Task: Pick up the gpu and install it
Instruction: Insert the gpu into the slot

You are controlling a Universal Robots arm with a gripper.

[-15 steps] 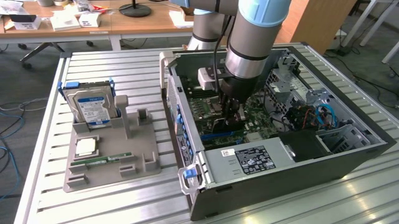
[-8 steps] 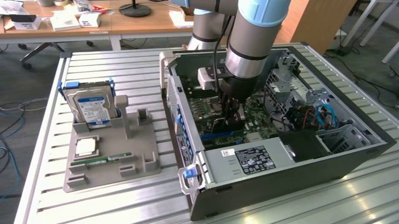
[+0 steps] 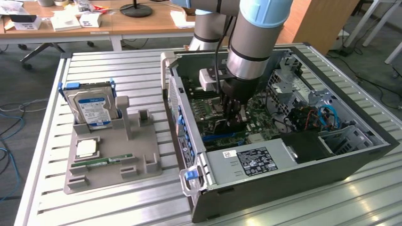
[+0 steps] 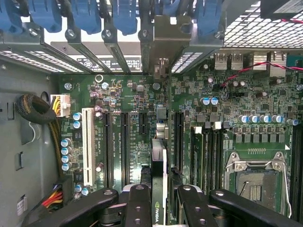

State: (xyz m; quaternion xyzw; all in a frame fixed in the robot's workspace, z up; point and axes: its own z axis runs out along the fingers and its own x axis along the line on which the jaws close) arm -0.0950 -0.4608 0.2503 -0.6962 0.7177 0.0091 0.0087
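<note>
The gpu [image 4: 159, 156] stands on edge between my fingers [image 4: 140, 201], a thin dark card with a green logo near my grip. Its silvery bracket [image 4: 161, 66] reaches up to the case's rear slot openings. My gripper [image 4: 161, 191] is shut on the card, directly over a long black slot on the green motherboard [image 4: 123, 94]. In the exterior view my gripper [image 3: 231, 117] is lowered deep inside the open computer case [image 3: 351, 155], with the dark gpu [image 3: 221, 127] just above the board. Whether the card's edge sits in the slot I cannot tell.
On the exterior view's left a grey holder [image 3: 113, 155] carries a silver hard drive [image 3: 92, 109], a processor [image 3: 86, 148] and a green memory stick [image 3: 100, 162]. Case walls, the power supply [image 3: 248, 162], cable bundles [image 4: 35, 111] and blue slot latches [image 4: 85, 14] surround the card.
</note>
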